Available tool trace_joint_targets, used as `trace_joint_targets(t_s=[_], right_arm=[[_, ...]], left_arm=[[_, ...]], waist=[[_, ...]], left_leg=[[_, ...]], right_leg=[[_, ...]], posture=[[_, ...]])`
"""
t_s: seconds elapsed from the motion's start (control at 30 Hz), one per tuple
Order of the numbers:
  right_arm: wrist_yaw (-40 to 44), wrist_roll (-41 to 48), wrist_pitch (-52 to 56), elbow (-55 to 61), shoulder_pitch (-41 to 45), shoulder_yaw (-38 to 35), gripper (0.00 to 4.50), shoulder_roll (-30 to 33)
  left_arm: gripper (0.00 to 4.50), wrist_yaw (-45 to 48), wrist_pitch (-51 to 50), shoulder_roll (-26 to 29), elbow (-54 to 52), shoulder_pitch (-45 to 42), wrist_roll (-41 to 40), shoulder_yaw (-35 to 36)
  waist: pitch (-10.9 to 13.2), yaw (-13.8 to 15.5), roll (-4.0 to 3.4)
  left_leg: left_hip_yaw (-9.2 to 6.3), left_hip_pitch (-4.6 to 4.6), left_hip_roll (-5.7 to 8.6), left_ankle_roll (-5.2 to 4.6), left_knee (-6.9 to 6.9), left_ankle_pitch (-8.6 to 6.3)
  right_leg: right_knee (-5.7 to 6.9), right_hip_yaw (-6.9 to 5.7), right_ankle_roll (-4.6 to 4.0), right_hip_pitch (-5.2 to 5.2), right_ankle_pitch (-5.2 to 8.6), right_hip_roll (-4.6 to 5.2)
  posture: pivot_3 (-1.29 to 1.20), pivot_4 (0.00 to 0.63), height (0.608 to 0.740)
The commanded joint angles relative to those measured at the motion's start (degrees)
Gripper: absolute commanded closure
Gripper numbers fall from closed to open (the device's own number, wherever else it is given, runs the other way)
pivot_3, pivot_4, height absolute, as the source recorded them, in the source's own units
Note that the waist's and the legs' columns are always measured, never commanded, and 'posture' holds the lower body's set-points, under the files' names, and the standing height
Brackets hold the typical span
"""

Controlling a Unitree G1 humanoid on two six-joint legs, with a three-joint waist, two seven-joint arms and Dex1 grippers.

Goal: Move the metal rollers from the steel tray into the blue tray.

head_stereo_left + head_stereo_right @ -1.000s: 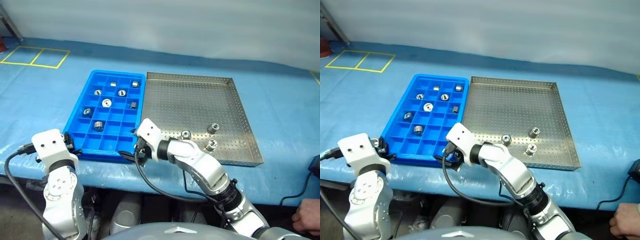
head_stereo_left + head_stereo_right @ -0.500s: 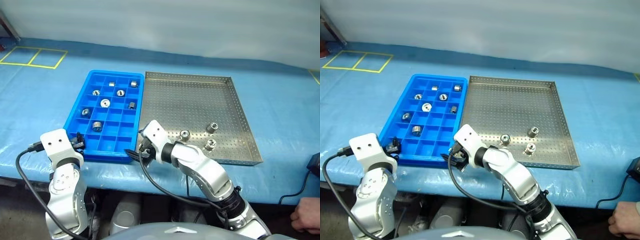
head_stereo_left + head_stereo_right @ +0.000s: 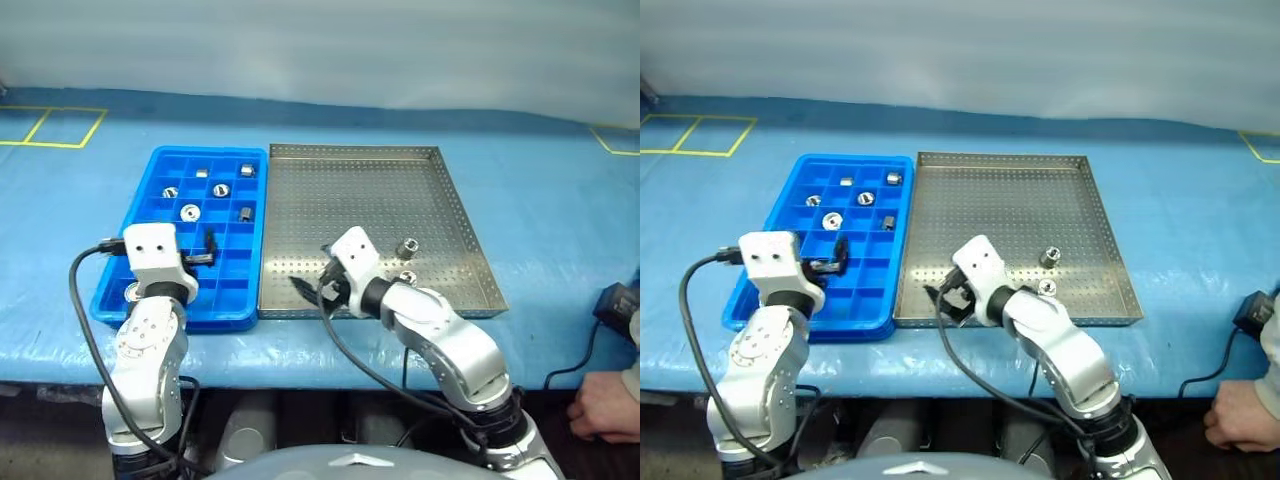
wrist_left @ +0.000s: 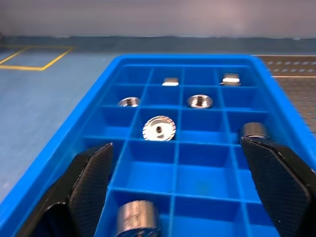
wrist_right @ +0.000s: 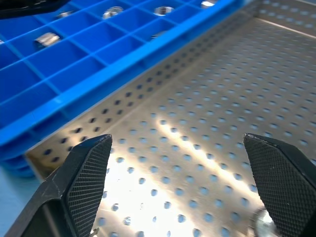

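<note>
The main risk, as I judge it, is a fumbled pickup: the rollers left in the steel tray (image 3: 420, 185) are small, smooth and round, and fingers closing off-centre could squirt one away across the perforated floor or knock it into its neighbour. Two rollers (image 3: 407, 247) show near the tray's right edge toward its front, one behind the other, the nearer partly hidden by the right arm, so there may be more I cannot see. A second risk is the right arm itself, which lies over the tray's front rim; a careless sweep could nudge the tray against the blue tray (image 3: 232, 160) touching its left edge. The right gripper (image 3: 310, 290) hovers over the steel tray's front-left part with its fingers (image 5: 81, 182) spread wide and nothing between them, with a roller right beside its right finger. The left gripper (image 3: 205, 250) hangs over the blue tray's front half, fingers (image 4: 91, 175) also wide apart and empty, with a roller (image 4: 136, 217) lying in the compartment just under it. A drop from too high could bounce a piece out of its cell. The rollers are shiny silver cylinders and rings with a central hole; several already sit in separate compartments, mostly toward the blue tray's back. Both trays rest on the blue-covered desk (image 3: 540, 190).
</note>
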State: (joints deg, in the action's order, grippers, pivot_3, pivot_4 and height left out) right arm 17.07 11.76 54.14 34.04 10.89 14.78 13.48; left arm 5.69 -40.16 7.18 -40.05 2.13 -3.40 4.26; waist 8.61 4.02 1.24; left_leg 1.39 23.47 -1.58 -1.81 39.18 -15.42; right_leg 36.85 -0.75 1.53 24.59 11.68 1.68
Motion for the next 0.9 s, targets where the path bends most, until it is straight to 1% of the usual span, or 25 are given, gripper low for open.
trace_joint_targets(t_s=[0.03,0.1,0.2,0.3,0.43,0.57,0.73,0.83,0.9], right_arm=[[-4.5,-0.7,4.2,1.3,1.1,-5.1,0.0,-1.6],[-8.4,-2.3,6.7,-1.1,2.5,-7.3,0.0,-3.8],[-15.6,-5.3,8.4,-7.8,5.9,-11.4,0.0,-8.6],[-20.7,-8.3,4.6,-16.1,9.5,-13.7,0.0,-11.4],[-27.0,-10.5,-0.6,-25.8,14.1,-18.2,0.0,-14.4],[-29.1,-10.9,-3.5,-31.0,15.8,-20.6,0.0,-15.2],[-30.3,-10.3,-3.8,-32.0,15.2,-22.8,0.0,-15.8],[-30.2,-9.3,-1.7,-30.3,14.3,-23.8,0.61,-17.2],[-29.9,-8.8,-0.2,-28.9,13.8,-23.8,1.27,-18.0]], left_arm=[[0.01,5.0,3.5,1.3,-0.2,0.5,-2.6,-4.1],[0.01,7.6,5.0,2.6,-0.1,1.1,-3.7,-6.2],[0.01,12.2,7.5,6.1,-0.6,2.7,-4.2,-10.3],[0.01,15.3,7.5,7.2,-0.9,3.7,-7.2,-12.4],[0.01,17.1,6.7,8.4,-2.1,5.0,-8.7,-14.8],[0.01,16.2,6.2,8.5,-2.6,5.8,-9.0,-15.5],[0.01,15.1,5.9,8.5,-3.1,6.5,-9.1,-15.8],[0.0,14.8,5.5,8.9,-3.3,6.9,-9.1,-15.9],[0.0,14.8,5.3,9.1,-3.4,7.0,-9.2,-15.9]], waist=[[0.0,-0.8,-0.01],[0.0,-1.8,-0.04],[0.0,-2.4,-0.07],[0.0,-2.4,-0.21],[0.1,-2.4,-0.29],[0.1,-2.2,-0.32],[0.2,-2.2,-0.48],[0.2,-2.2,-0.52],[0.2,-2.2,-0.55]], left_leg=[[0.02,-0.01,-0.01,0.0,0.0,0.0],[0.03,-0.01,-0.02,0.0,-0.02,0.0],[0.08,-0.05,-0.06,0.0,-0.03,0.0],[0.13,-0.09,-0.07,0.02,-0.03,0.02],[0.19,-0.06,-0.03,0.01,-0.03,0.02],[0.19,-0.04,-0.02,-0.01,-0.05,0.01],[0.19,-0.06,-0.03,-0.01,-0.08,0.0],[0.19,-0.06,-0.04,-0.01,-0.08,0.0],[0.19,-0.07,-0.05,-0.02,-0.09,0.0]], right_leg=[[0.01,0.01,-0.05,0.0,-0.03,0.0],[0.02,0.03,-0.09,0.02,-0.04,-0.02],[0.09,0.06,-0.11,0.04,-0.02,-0.09],[0.11,0.1,-0.08,0.04,0.01,-0.11],[0.08,0.15,-0.02,0.06,-0.03,-0.08],[0.06,0.17,0.04,0.07,-0.09,-0.08],[0.06,0.17,0.22,0.07,-0.16,-0.09],[0.06,0.17,0.23,0.07,-0.15,-0.1],[0.07,0.17,0.29,0.07,-0.12,-0.1]], posture=[[0.1,0.15,0.74],[0.1,0.15,0.74],[0.1,0.15,0.74],[0.11,0.15,0.74],[0.13,0.15,0.74],[0.15,0.15,0.74],[0.16,0.15,0.74],[0.17,0.15,0.74],[0.17,0.15,0.74]])
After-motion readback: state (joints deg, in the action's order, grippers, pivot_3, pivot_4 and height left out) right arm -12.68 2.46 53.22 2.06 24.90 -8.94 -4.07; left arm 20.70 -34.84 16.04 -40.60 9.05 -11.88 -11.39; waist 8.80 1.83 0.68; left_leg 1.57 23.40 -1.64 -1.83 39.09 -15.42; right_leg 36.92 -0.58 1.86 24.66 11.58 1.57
